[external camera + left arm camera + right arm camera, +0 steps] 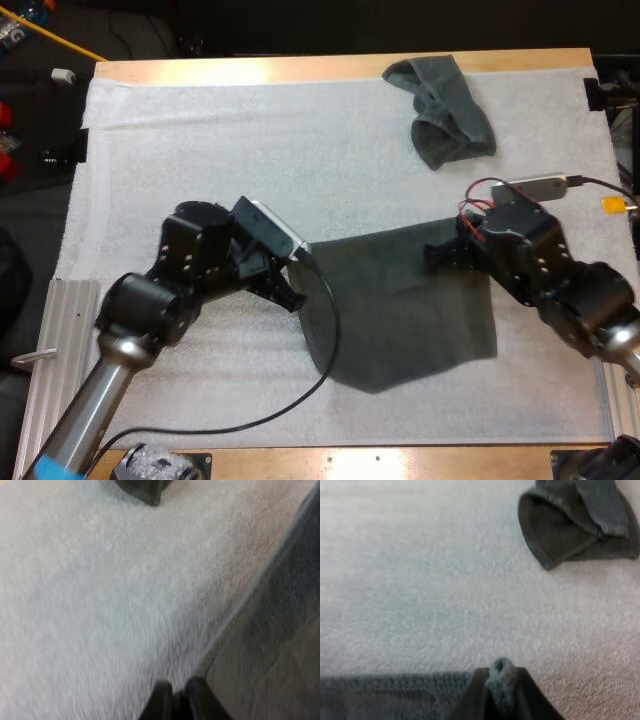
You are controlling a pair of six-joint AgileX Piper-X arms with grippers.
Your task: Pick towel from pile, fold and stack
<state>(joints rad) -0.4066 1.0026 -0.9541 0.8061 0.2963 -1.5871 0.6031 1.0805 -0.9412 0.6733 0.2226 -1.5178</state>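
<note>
— How is the light over the mat (300, 150)?
— Bright and even, from overhead. Beyond the table (250, 68) the room falls to black.
— Shadows?
— Only soft ones: a faint patch under the left arm (150, 300) and dark folds in the crumpled towel (450, 120).
— Any glare?
— Small highlights on the right arm (560, 270) and on the left arm's round joint. The table's far edge looks washed out.
— And the flat towel (410, 310)?
— So dark from above that its surface shows almost no shading. In the right wrist view the mat turns pinkish on the crumpled towel's side. In the left wrist view the mat looks greyer and dimmer.
</note>
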